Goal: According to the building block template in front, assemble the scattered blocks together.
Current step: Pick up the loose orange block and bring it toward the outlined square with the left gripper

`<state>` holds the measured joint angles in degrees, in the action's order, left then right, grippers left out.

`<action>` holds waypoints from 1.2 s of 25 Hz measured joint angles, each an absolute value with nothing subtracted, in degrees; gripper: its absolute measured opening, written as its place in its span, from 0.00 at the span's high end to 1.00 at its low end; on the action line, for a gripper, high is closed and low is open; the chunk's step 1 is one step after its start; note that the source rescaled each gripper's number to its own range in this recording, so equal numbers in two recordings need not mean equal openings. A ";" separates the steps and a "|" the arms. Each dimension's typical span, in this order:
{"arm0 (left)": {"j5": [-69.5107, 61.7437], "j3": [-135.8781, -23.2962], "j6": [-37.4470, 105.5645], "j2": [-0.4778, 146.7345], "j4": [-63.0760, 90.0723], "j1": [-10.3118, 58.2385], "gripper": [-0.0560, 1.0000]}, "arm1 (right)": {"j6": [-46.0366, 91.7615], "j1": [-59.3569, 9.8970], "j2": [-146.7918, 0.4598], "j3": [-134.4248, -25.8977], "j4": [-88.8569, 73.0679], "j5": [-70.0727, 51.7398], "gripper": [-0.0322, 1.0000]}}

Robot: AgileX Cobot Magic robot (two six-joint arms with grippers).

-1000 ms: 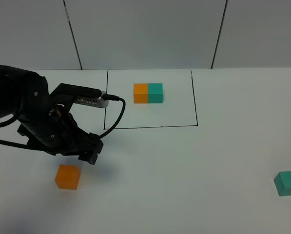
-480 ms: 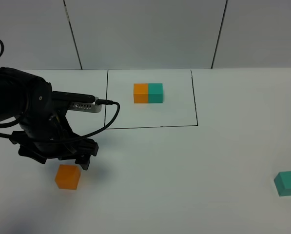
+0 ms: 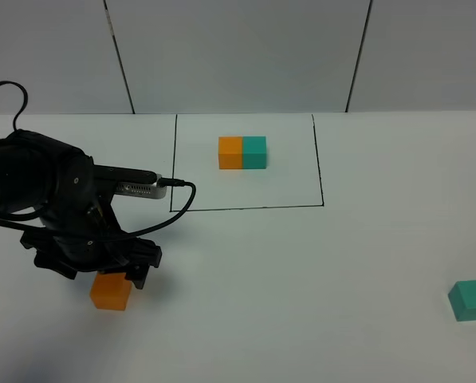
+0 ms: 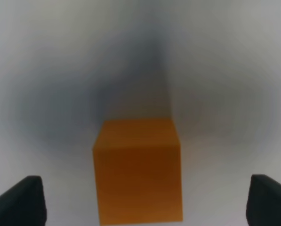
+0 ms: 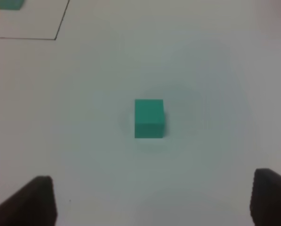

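Template: the template (image 3: 242, 152) sits at the far middle of the counter (image 3: 301, 271). It is an orange and a teal cube joined side by side, orange to the left in the high view, inside a black-lined rectangle.
Orange cube: the orange cube (image 3: 110, 291) lies loose at the near left of the counter, well apart from the template and from its teal partner.
Teal cube: the teal cube (image 3: 470, 299) lies alone at the near right edge, touching nothing.
Left fingers: the left fingers (image 4: 19, 201) are spread wide, one on each side of the orange cube. The wrist view shows a gap on both sides, so nothing is gripped.
Right fingers: the right fingers (image 5: 34, 200) stand apart and empty. The teal cube lies on the counter ahead of them, not between them. This arm is out of the high view.
Done so far: nothing appears assembled, as both loose cubes rest separately on the counter.
Step in hand: probably the pick of the orange cube.
Left to do: grip the orange cube, fetch the teal one, and press them together with orange left and teal right, as in the template.
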<state>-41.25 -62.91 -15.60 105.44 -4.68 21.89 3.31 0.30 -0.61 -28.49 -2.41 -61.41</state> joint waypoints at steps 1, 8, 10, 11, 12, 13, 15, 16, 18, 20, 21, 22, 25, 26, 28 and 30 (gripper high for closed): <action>-40.87 -62.91 -15.67 106.20 -4.68 21.89 0.04 | 3.31 0.30 -0.61 -28.49 -2.41 -61.41 0.29; -39.12 -62.86 -17.69 110.80 -4.92 21.89 0.06 | 3.31 0.30 -0.61 -28.49 -2.41 -61.41 0.29; -38.76 -62.84 -18.20 111.38 -4.97 21.89 0.12 | 3.31 0.30 -0.61 -28.49 -2.41 -61.41 0.29; -38.62 -62.84 -18.25 111.54 -4.97 21.89 0.18 | 3.31 0.30 -0.61 -28.49 -2.41 -61.41 0.29; -38.54 -62.84 -18.25 111.59 -5.10 21.89 0.27 | 3.31 0.30 -0.61 -28.49 -2.41 -61.41 0.29; -38.47 -62.84 -18.37 111.59 -5.36 21.89 0.35 | 3.31 0.30 -0.61 -28.49 -2.41 -61.41 0.29; -38.41 -62.84 -18.42 111.59 -5.71 21.89 0.64 | 3.31 0.30 -0.61 -28.49 -2.41 -61.41 0.29; -38.41 -62.84 -18.44 111.59 -5.77 21.89 0.78 | 3.31 0.30 -0.61 -28.49 -2.41 -61.41 0.29; -38.40 -62.84 -18.49 111.59 -5.88 21.89 0.93 | 3.31 0.30 -0.61 -28.49 -2.41 -61.41 0.29; -38.63 -63.06 -18.42 111.59 -6.12 21.89 0.93 | 3.31 0.30 -0.61 -28.49 -2.41 -61.41 0.29; -39.14 -63.81 -17.94 111.66 -6.58 21.89 0.93 | 3.31 0.30 -0.61 -28.49 -2.41 -61.41 0.29; -39.95 -64.81 -17.29 111.66 -7.07 21.89 0.93 | 3.31 0.30 -0.61 -28.49 -2.41 -61.41 0.29; -43.01 -70.70 -12.86 111.68 -7.30 21.89 0.93 | 3.31 0.30 -0.61 -28.49 -2.41 -61.41 0.29; -44.55 -72.70 -10.71 111.68 -7.25 21.89 0.93 | 3.31 0.30 -0.61 -28.49 -2.41 -61.41 0.29; -47.61 -77.88 -5.50 111.72 -7.25 22.02 0.93 | 3.31 0.30 -0.61 -28.49 -2.41 -61.41 0.29; -51.02 -82.52 0.68 111.72 -7.25 22.38 0.93 | 3.31 0.30 -0.61 -28.49 -2.41 -61.41 0.29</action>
<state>-51.02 -82.52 0.68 111.72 -7.25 22.38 3.31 0.30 -0.61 -28.49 -2.41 -61.41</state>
